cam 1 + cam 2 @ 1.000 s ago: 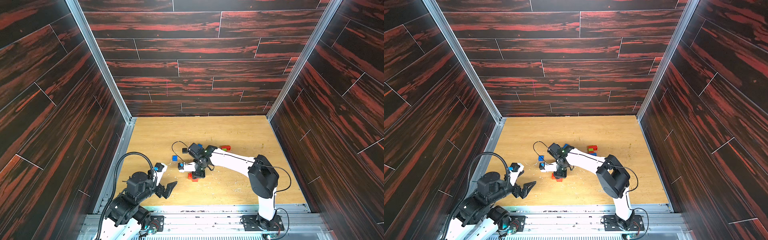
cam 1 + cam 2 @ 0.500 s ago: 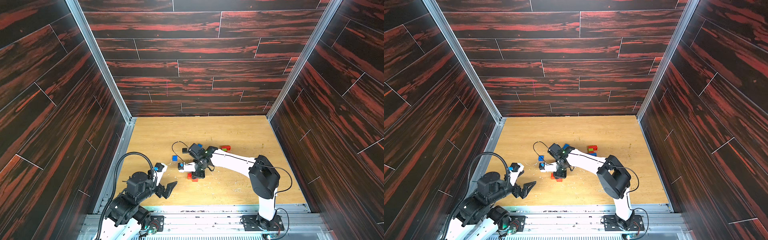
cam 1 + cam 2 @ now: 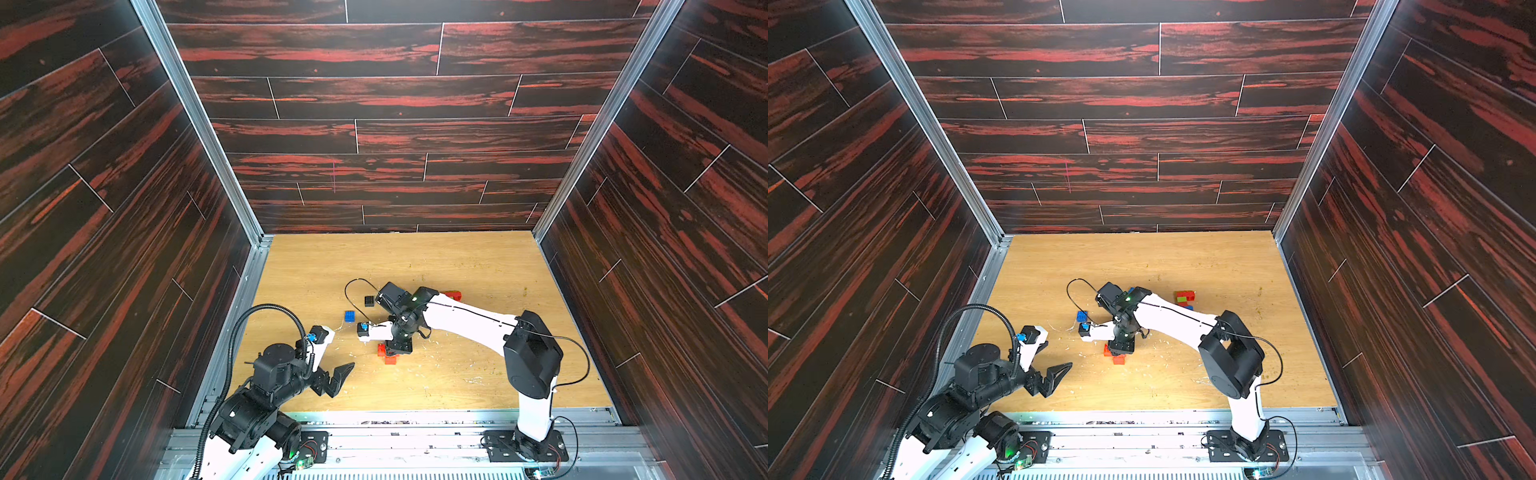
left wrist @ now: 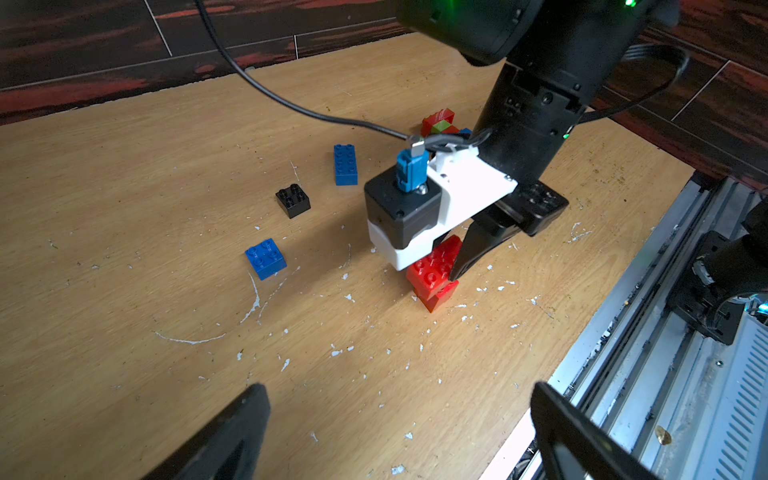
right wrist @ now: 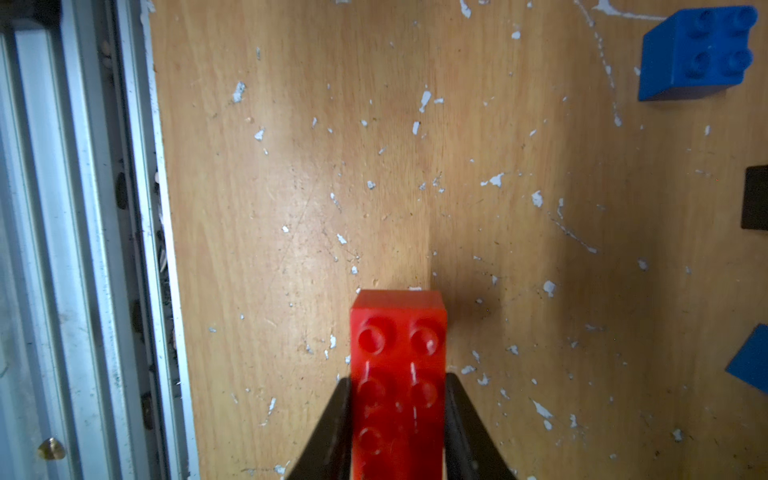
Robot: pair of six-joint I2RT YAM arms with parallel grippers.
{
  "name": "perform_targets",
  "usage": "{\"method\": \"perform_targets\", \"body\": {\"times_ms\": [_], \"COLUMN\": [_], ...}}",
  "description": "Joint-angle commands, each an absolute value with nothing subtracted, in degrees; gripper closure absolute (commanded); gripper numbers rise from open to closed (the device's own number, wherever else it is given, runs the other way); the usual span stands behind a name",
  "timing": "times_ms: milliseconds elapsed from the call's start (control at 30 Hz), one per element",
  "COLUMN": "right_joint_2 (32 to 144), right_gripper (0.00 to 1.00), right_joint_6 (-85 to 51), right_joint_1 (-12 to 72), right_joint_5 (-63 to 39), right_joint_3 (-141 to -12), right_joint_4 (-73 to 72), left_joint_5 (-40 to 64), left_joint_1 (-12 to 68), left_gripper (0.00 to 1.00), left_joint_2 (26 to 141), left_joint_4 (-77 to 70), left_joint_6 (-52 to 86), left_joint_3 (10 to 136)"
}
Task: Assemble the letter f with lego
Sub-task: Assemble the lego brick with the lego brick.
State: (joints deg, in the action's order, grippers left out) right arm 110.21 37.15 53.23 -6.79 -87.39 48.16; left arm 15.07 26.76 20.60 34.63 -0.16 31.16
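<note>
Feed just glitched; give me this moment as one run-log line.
right pincer: shut on oblong red studded plastic brick | left pincer: open, empty | loose: square blue plastic brick, square black plastic brick

three tall walls of dark brown wood-look panelling streaked with red close in the space: a far wall [image 3: 374,95], a left wall [image 3: 83,208] and a right wall [image 3: 685,187]. thin pale seams split each into long staggered planks. a silver metal corner rail [image 3: 200,124] runs up each joint where the far wall meets a side wall. the floor is a light oak-grain wooden board [image 3: 457,266], scuffed, strewn with small white flecks [image 4: 336,353] and marked by a curved white scratch [image 4: 255,301]. a grey ribbed aluminium base [image 3: 415,440] lies along the board's near edge. the light is even and fairly bright, with soft shadows.
</note>
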Motion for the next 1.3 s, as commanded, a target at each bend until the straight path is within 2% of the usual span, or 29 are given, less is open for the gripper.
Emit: {"method": "perform_targets", "body": {"times_ms": [0,1267], "right_joint_2": [108.4,112.3], "right_gripper": [0.75,0.75], "right_joint_6": [37.9,37.5], "right_joint_1": [52.7,52.7], "right_joint_5": [-6.9,-9.0], "right_joint_3": [-87.3,-84.6], "right_joint_4": [49.7,46.7], "left_joint_5": [15.7,15.6], "left_joint_1": [27.0,27.0], "left_gripper": [0.0,0.0], "left_joint_2": [20.9,21.0], "left_joint_4": [34.2,34.1], "left_joint_6": [-0.2,-0.2], "left_joint_3": [30.7,30.7]}}
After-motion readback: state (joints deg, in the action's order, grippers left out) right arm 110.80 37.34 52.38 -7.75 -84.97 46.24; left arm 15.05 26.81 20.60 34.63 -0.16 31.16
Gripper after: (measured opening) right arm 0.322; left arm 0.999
